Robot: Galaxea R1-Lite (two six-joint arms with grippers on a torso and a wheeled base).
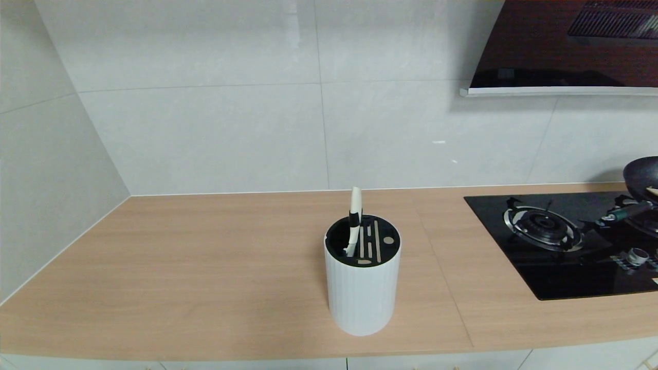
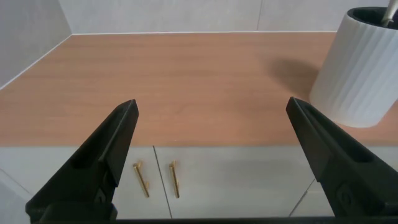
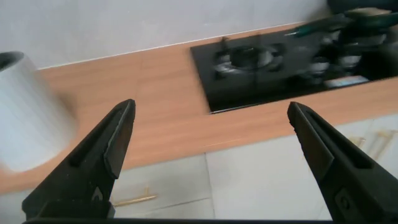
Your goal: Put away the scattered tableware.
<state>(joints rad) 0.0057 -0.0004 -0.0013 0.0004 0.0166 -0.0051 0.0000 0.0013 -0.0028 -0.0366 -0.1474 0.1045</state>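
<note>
Kitchen, gas hob (image 1: pixel 565 241), range hood (image 1: pixel 565 46), countertop (image 1: pixel 205 277)

Bright, even light, faint glare on the wall tiles (image 1: pixel 293 31), soft shadows throughout.

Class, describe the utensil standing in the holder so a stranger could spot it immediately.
On the wooden counter, left of the black stove, stands a ribbed white holder. From its round opening rises a cream utensil with a black band, the only thing standing in it.
</note>
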